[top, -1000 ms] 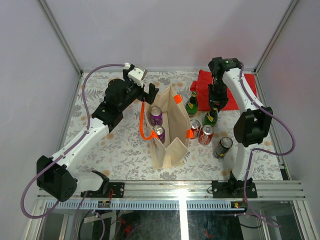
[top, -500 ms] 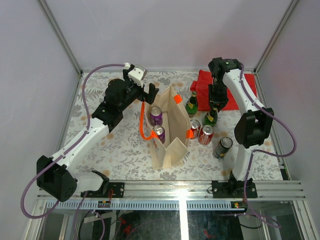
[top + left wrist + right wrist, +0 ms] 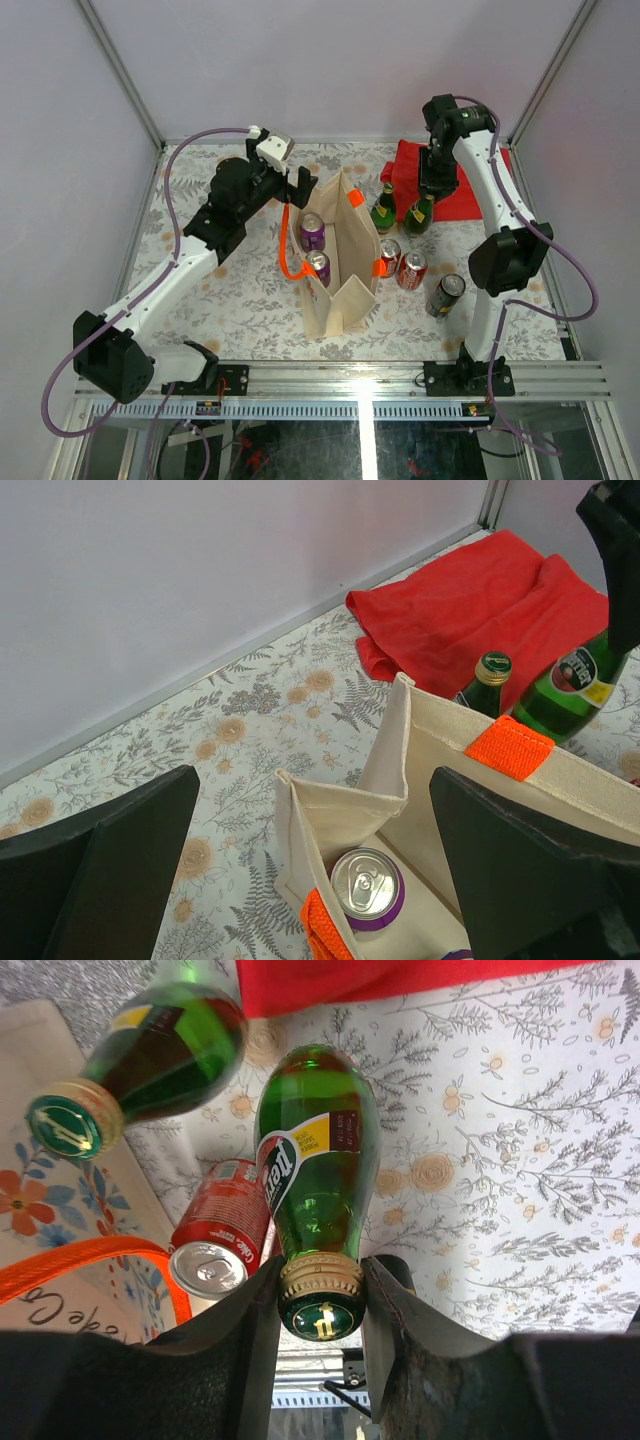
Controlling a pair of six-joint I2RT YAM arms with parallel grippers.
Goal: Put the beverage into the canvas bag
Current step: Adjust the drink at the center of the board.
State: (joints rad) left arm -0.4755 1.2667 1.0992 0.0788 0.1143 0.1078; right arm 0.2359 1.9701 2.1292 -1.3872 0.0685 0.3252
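The right gripper (image 3: 322, 1298) is clenched on the neck of the green bottle (image 3: 315, 1170) — outside the canvas bag (image 3: 345, 285), at its 2 o'clock, seemingly just off the table (image 3: 230, 290). The left gripper (image 3: 300, 187) hangs spread wide at the bag's 11 o'clock, holding nothing.

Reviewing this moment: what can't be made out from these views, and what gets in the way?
1. Top external: the right claw covers the neck of the green bottle; whether its base rests on the table cannot be told.
2. Right wrist: the second green bottle is blurred, so its label is unreadable.
3. Top external: the dark can is too small to read its brand.
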